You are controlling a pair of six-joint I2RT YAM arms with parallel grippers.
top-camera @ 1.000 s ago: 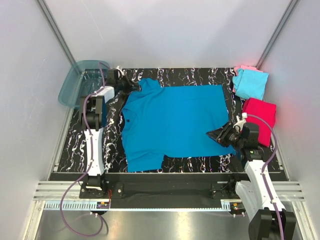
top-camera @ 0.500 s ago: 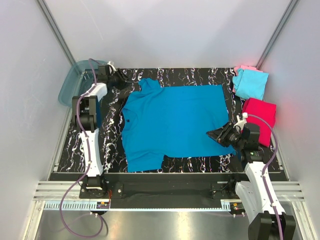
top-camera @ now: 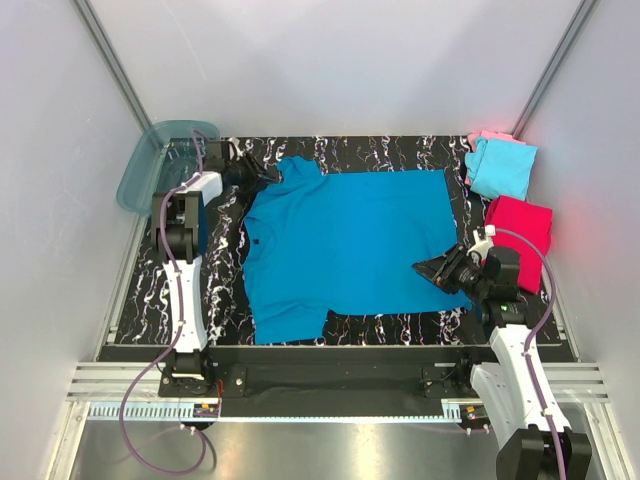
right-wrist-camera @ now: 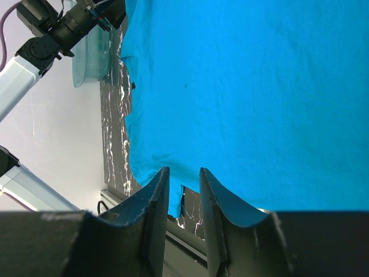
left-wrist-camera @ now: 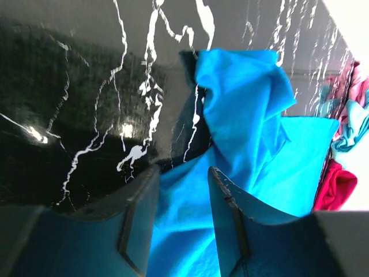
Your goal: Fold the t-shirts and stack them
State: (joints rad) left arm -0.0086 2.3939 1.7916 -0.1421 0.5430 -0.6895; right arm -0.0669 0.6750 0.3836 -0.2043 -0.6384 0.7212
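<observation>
I have the big blue shirt [top-camera: 350, 240] spread flat across the middle of the black marbled table [top-camera: 390, 150], its collar toward the left side and its hem toward the right. The far sleeve [left-wrist-camera: 242, 86] is rumpled and humped up. My left gripper [left-wrist-camera: 183, 173] sits at that far-left corner, just beside the sleeve, with its fingers apart and blue cloth showing in the gap; nothing is pinched. My right gripper [right-wrist-camera: 183, 173] hangs well above the near right edge of the shirt with a narrow slot between its fingers. Its tips are clear of the cloth. Folded at the far right lie a light cyan shirt [top-camera: 503, 168] on a pink shirt [top-camera: 487, 137], with a red shirt [top-camera: 520, 228] nearer. A plastic tub [top-camera: 150, 165] leans off the far-left corner.
</observation>
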